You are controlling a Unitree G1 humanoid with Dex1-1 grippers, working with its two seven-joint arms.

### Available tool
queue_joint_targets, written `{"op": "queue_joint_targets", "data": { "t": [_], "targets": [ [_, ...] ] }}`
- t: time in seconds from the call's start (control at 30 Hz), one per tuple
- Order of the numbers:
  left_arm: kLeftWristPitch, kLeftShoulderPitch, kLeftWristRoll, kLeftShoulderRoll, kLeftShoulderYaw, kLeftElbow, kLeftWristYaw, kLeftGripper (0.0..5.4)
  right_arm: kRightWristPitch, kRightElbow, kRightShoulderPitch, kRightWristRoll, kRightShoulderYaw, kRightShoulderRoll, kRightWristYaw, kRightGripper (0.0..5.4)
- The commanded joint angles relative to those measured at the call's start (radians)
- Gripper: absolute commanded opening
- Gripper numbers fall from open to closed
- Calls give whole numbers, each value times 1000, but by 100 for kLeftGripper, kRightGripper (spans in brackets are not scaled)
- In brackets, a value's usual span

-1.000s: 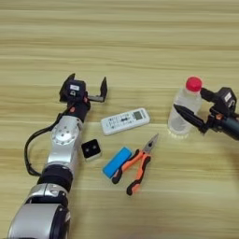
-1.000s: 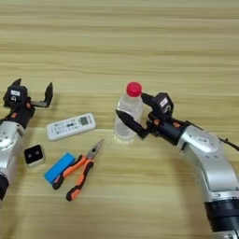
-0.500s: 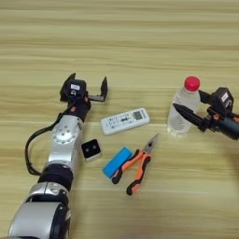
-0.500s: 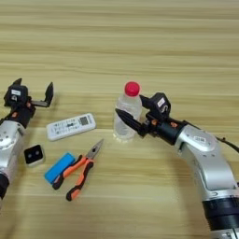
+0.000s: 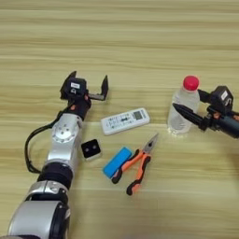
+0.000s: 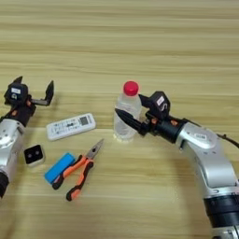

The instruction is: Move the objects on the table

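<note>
A light wooden desk (image 5: 140,42) fills the view. At the left, the left gripper (image 5: 87,87) is held with fingers wide apart. The black cube (image 5: 91,149), blue block (image 5: 117,162), white remote (image 5: 125,121) and pliers (image 5: 136,165) are seen lying near. At the right, the bottle (image 6: 126,112) stands between the closing fingers of the right gripper (image 6: 133,112).

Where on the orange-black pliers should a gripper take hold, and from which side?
Probably from above, across both orange-black handles of the pliers. They lie flat on the table, handles toward the robot, one against the blue block, giving the fingers less room on that side.
</note>
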Motion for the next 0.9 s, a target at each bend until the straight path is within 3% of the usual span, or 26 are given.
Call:
{"op": "queue_joint_targets", "data": {
  "t": [0.03, 0.2, 0.33, 0.5, 0.63, 0.9],
  "targets": [
    [37, -11, -10, 38, -29, -50, -97, 540, 7, -18, -52, 1, -20, -21, 10, 323],
    [98, 24, -113, 52, -49, -207, -280, 540, 16, -26, -64, 7, -21, -34, 17, 323],
    [154, 82, -209, 75, -99, -380, -462, 540, 25, -33, -79, 12, -24, -39, 28, 323],
    [229, 138, -281, 100, -163, -524, -618, 540, 32, -47, -90, 21, -23, -42, 41, 323],
    [279, 159, -304, 105, -197, -580, -682, 540, 43, -69, -95, 31, -25, -36, 49, 323],
    [321, 164, -287, 104, -249, -589, -727, 540, 72, -187, -69, 71, -17, -32, 61, 323]
  ]
}}
